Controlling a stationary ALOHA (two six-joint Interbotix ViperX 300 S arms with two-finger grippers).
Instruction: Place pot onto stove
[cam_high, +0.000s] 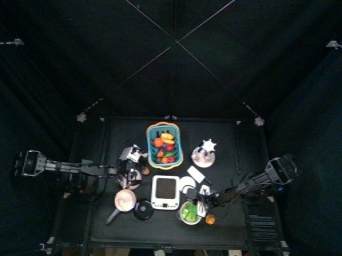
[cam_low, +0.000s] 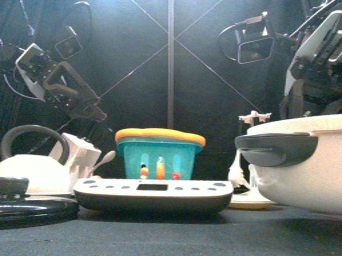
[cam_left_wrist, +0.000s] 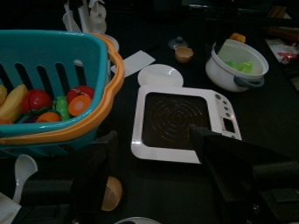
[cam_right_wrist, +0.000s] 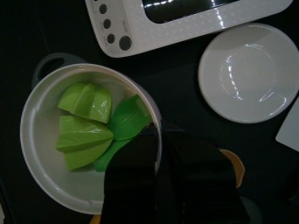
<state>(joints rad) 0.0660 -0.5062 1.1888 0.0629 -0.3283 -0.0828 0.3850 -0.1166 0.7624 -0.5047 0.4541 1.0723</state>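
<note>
A: Right gripper (cam_right_wrist: 163, 179) sits at the bottom of the right wrist frame, jaws narrowed and lying over the pot (cam_right_wrist: 87, 131) rim. I read it as pinching that rim, though the contact itself is hidden under the jaws.

B: Where is the pot against the stove (cam_right_wrist: 176, 22)?

A: Just beside it, apart. In the top view the pot (cam_high: 193, 212) is lower middle, right of the stove (cam_high: 166, 189). A plate (cam_right_wrist: 251, 70) lies near both.

B: What could go wrong?

A: A one-sided grip on a thin rim. I judge the pot could tilt when lifted and spill the green pieces (cam_right_wrist: 100, 122), or slip out altogether. Its dark handle (cam_low: 274, 148), right of centre in the front view, could catch the stove's edge if carried low.

B: And the left gripper (cam_left_wrist: 152, 171)?

A: Open, holding nothing, low in the left wrist frame near the stove (cam_left_wrist: 187, 122), with the basket (cam_left_wrist: 52, 83) at upper left. If it stays there, the two arms may crowd each other over the slab.
</note>
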